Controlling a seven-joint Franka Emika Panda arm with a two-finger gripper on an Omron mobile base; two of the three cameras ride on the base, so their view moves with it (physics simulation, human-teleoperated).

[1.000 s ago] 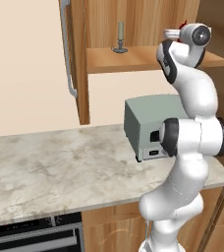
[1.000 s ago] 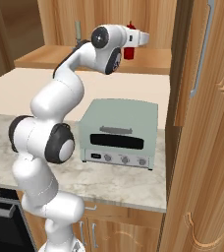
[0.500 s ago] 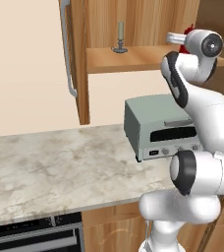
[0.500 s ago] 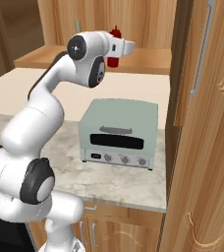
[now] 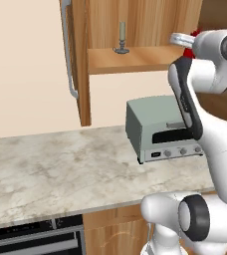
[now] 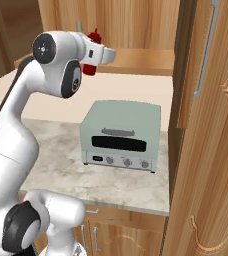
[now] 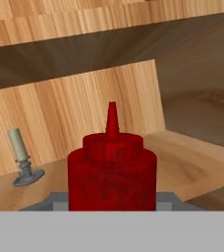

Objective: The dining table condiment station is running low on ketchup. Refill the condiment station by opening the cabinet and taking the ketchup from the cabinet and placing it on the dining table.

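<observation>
From the left base view, my tool [image 5: 187, 42] is up at the open cabinet [image 5: 135, 30], at the right end of its shelf [image 5: 130, 59], and a sliver of the red ketchup [image 5: 191, 44] shows just behind my wrist. The grey candlestick [image 5: 121, 40] stands well to the left on the same shelf. Below sit the toaster oven [image 5: 160, 129] and the counter [image 5: 51, 169].

From the right base view, the ketchup [image 6: 92, 45] stands upright right at my tool [image 6: 98, 52], nozzle up, out in front of the shelf edge and above the toaster oven [image 6: 121, 135]. The open door [image 6: 206, 100] stands close on the right.

In the hand view, the ketchup [image 7: 112, 172] sits dead centre and very close, its long axis upright, with the candlestick [image 7: 23, 157] off to the left and further back. My fingertips are hidden, so I cannot tell whether I am clamped on the bottle, though it looks to lie between them. I judge the next move is a pull straight back, keeping clear of that door.
</observation>
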